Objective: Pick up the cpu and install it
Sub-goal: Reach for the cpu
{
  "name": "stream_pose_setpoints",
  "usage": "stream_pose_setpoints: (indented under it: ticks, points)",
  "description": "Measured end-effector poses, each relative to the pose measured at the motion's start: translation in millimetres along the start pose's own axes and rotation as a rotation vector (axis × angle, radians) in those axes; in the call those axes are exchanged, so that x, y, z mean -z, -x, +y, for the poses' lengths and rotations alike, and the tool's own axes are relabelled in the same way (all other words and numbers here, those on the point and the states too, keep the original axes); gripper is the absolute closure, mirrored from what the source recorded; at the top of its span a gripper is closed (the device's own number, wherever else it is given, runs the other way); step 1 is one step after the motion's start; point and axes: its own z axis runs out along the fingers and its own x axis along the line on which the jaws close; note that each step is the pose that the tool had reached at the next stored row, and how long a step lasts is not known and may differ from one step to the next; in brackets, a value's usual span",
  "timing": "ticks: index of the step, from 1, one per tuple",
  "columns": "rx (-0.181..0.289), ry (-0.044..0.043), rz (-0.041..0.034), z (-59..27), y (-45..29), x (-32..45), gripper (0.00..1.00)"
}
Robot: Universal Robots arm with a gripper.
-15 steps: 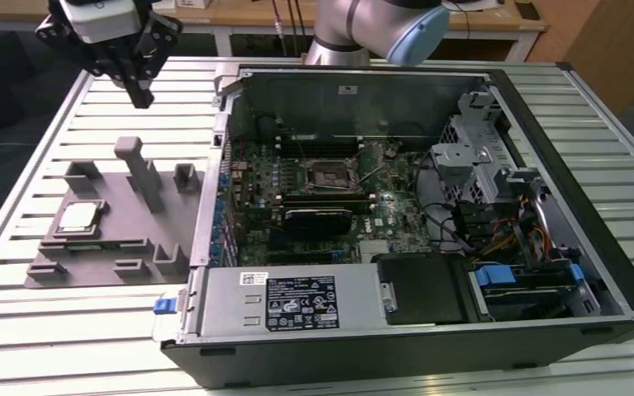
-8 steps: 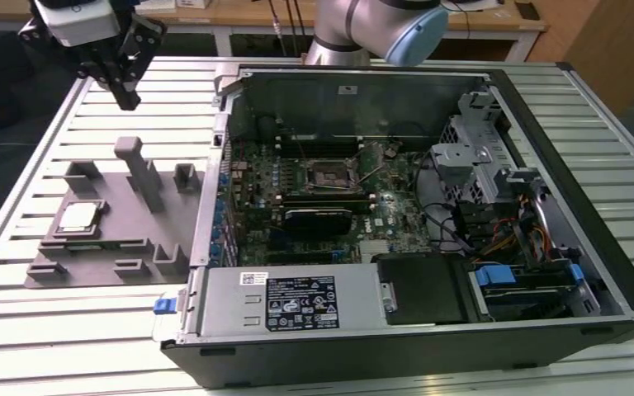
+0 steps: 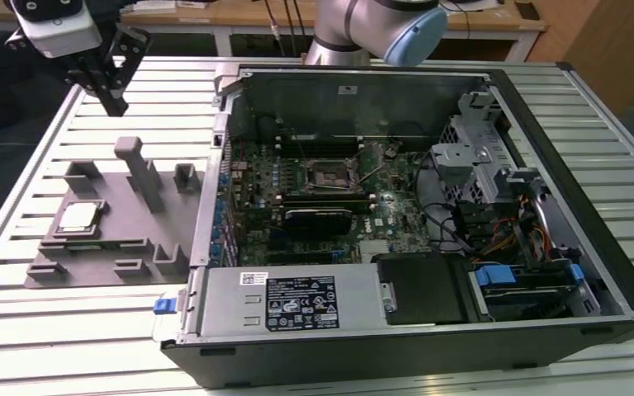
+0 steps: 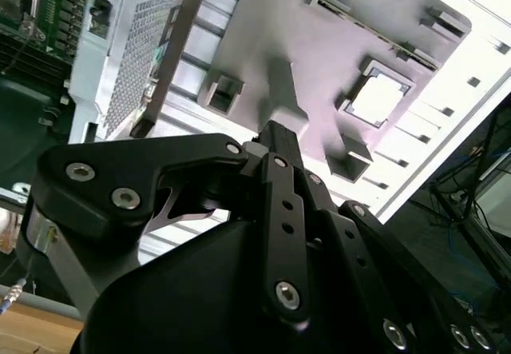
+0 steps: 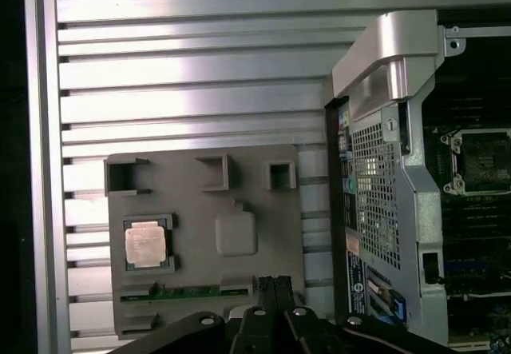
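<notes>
In the exterior view, the small square silver-topped cpu [image 3: 78, 217] lies flat in a pocket of the grey plastic fixture plate [image 3: 119, 239], at the left of the frame on the slatted aluminium table [image 3: 30, 322]. The black two-fingered gripper [image 3: 111, 103] hangs in the upper left corner, well apart from the chip, with its fingers drawn together and gripping nothing.

In the second wrist view, the gripper [image 4: 275, 130] has its tips pressed together. The cpu [image 4: 375, 98] lies beyond them, off to one side.

In the first wrist view, the cpu [image 5: 145, 243] sits in its pocket, clear of the gripper [image 5: 275, 280]. The black square socket [image 5: 479, 161] lies inside the open computer case.
</notes>
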Motion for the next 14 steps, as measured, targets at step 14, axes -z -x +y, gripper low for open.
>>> stream_pose_setpoints:
  ticks: [14]
  points:
    - [0.000, -0.0009, 0.0000, -0.9, -28.1, -12.3, 0.89]
